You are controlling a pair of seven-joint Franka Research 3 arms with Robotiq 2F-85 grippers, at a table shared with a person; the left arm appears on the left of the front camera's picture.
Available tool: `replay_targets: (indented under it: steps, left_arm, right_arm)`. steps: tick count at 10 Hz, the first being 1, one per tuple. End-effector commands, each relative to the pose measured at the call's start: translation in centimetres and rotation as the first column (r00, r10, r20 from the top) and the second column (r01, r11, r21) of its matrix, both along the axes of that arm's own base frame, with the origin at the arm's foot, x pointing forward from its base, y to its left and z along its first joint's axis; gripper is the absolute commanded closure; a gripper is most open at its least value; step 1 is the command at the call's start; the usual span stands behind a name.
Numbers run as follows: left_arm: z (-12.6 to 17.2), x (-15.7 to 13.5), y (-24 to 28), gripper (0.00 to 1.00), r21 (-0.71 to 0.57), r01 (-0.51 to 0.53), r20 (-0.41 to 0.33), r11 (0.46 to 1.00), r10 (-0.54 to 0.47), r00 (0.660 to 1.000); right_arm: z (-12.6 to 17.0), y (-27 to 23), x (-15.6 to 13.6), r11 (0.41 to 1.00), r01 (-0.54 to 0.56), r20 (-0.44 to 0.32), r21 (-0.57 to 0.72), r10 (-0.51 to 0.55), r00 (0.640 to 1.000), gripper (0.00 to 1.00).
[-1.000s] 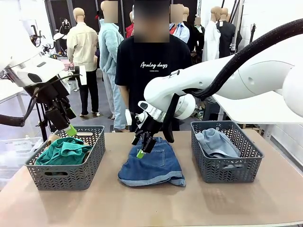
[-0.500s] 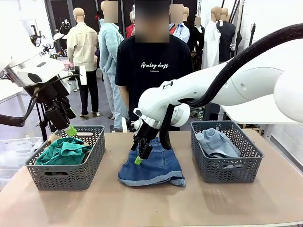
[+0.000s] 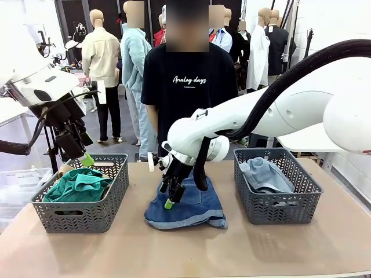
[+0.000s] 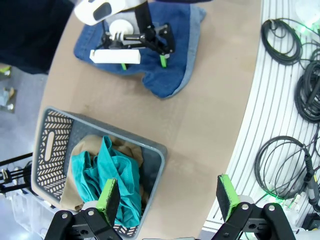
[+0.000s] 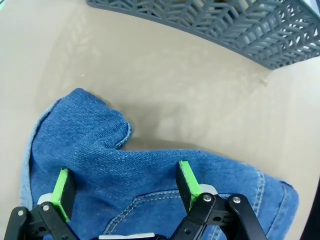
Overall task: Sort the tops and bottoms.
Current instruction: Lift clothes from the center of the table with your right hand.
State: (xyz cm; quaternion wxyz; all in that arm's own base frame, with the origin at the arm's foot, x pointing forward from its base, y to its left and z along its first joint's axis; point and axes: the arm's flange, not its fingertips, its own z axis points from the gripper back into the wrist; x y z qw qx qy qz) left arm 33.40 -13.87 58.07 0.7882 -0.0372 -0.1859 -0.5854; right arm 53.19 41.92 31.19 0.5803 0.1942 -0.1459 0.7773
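Shorts: dark blue denim, lying crumpled on the worktop between the two baskets, one cuffed leg toward the near edge.
Right pincer: spread wide, lowered onto the shorts; in the right wrist view both green pads sit just over the denim, a stitched seam between them, nothing pinched.
Right pincer contact: fingertips at or just above the cloth; whether they press it I cannot tell.
Left pincer: spread wide and empty, hanging above the far rim of the left basket; in the left wrist view its pads stand apart, one over the basket and one over the worktop's edge.
Tops: teal top heaped in the left basket, with the tan top under and beside it.
Pale denim: folded loosely in the right basket.
Baskets: grey, well apart, one at each side of the shorts.
Person: black printed T-shirt, standing at the far side of the worktop behind the shorts.
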Motion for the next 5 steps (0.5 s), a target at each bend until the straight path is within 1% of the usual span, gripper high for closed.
replay_targets:
  steps: [1, 2, 3, 4, 5]
  left_arm:
    - [0.07, -0.07, 0.32, 0.0, 0.004, 0.006, -0.005, 1.0, -0.006, 1.0]
    - [0.07, -0.07, 0.32, 0.0, 0.004, 0.006, -0.005, 1.0, -0.006, 1.0]
    - [0.07, -0.07, 0.32, 0.0, 0.004, 0.006, -0.005, 1.0, -0.006, 1.0]
    - [0.07, -0.07, 0.32, 0.0, 0.004, 0.006, -0.005, 1.0, -0.006, 1.0]
    - [0.07, -0.07, 0.32, 0.0, 0.004, 0.006, -0.005, 1.0, -0.006, 1.0]
  right_arm:
    - [0.11, 0.7, 0.58, 1.0, 0.002, 0.003, -0.011, -0.002, 1.0, 0.0]
    - [0.17, 0.7, 0.47, 1.0, -0.008, -0.006, -0.019, 0.008, 1.0, 0.0]
    - [0.17, 0.67, 0.33, 0.999, -0.025, -0.02, -0.038, 0.024, 1.0, 0.03]
    - [0.3, 0.7, 0.16, 0.998, -0.037, -0.027, -0.048, 0.036, 0.999, 0.17]
    - [0.47, 0.65, 0.14, 0.998, -0.038, -0.03, -0.049, 0.037, 0.999, 0.35]
